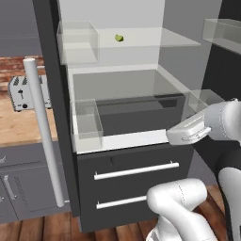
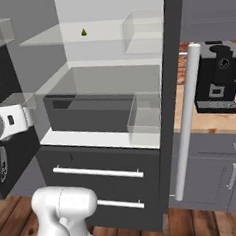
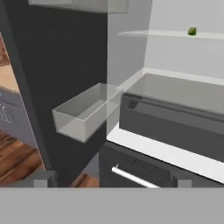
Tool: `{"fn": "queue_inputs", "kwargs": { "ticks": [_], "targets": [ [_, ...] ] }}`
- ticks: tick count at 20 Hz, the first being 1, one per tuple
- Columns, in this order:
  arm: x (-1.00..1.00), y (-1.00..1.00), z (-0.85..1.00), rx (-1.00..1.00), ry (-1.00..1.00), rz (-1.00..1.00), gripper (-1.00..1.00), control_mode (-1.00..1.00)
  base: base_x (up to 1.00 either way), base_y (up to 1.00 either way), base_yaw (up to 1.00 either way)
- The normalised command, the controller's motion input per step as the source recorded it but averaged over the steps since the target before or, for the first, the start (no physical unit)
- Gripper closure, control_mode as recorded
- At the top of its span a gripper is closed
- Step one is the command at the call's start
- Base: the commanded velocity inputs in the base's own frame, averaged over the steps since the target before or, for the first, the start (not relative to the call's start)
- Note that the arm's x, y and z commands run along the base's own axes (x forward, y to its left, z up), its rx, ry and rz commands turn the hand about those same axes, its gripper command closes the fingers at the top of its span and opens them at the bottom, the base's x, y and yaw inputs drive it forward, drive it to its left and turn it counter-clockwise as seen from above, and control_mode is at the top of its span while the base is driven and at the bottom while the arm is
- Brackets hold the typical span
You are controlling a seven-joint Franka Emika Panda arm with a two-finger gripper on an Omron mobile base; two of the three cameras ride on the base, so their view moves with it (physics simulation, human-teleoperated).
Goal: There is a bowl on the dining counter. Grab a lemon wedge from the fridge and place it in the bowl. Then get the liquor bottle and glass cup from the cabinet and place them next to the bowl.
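Observation:
A small green lemon wedge (image 1: 119, 38) lies on the upper glass shelf (image 1: 155, 40) inside the open fridge; it also shows as the lemon wedge (image 2: 83, 32) and, in the hand view, at the upper right (image 3: 191, 31). My gripper (image 1: 172, 135) hangs in front of the fridge, well below the wedge and apart from it. In the hand view the gripper (image 3: 111, 181) is open, its two tips set wide apart with nothing between them. The white hand (image 2: 20, 120) is at the left edge of the right base view.
A dark crisper drawer (image 1: 136, 115) sits under the lower glass shelf. Clear door bins (image 1: 87, 120) (image 2: 145, 118) hang on both open doors, with long white handles (image 1: 44, 136) (image 2: 186, 124). Freezer drawers (image 1: 136, 170) are below. A toaster (image 1: 23, 92) and coffee machine (image 2: 219, 77) stand on side counters.

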Motion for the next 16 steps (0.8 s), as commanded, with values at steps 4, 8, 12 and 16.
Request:
{"fn": "queue_inputs", "kwargs": {
  "ticks": [4, 8, 12, 16],
  "targets": [
    [-0.54, -0.54, 0.01, 0.00, -0.01, -0.23, -1.00, -1.00, 0.00, 0.00, 0.00],
    [-0.06, -0.09, -0.02, 0.00, 0.01, -0.03, -1.00, -1.00, 0.00, 0.00, 0.00],
    [0.01, 0.00, 0.00, 0.00, 0.01, 0.00, -1.00, -1.00, 0.00, 0.00, 0.00],
    [0.05, -0.02, 0.00, 0.00, 0.05, 0.00, -1.00, -1.00, 0.00, 0.00, 0.00]
  ]
}}
